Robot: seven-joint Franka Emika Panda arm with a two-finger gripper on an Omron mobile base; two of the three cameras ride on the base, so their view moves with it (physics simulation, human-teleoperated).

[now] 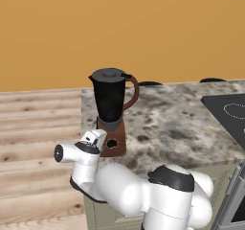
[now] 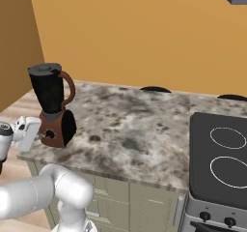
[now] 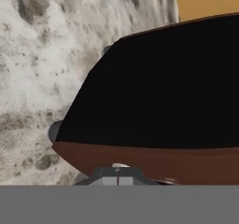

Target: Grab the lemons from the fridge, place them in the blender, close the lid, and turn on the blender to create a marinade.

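The blender (image 1: 111,110) stands at the left end of the marbled counter (image 1: 182,128), its black jar on a brown base. The dark grey lid (image 1: 110,74) sits on the jar's top, also seen as the lid (image 2: 44,68). My gripper (image 1: 103,142) is at the front of the base, right by the round black knob (image 1: 112,143); from the other side the gripper (image 2: 40,134) touches or nearly touches the knob (image 2: 49,134). Up close, the blender's black and brown body (image 3: 163,92) looms just past my fingertips (image 3: 117,171), which look pressed together. The lemons are hidden and the fridge is out of view.
A black cooktop (image 2: 219,161) with ring markings takes up the counter's right end, above a stove front with knobs (image 2: 217,218). Wood floor (image 1: 33,128) lies left of the counter. An orange wall (image 2: 144,33) backs it. A flat dark disc (image 2: 155,89) lies at the counter's rear edge.
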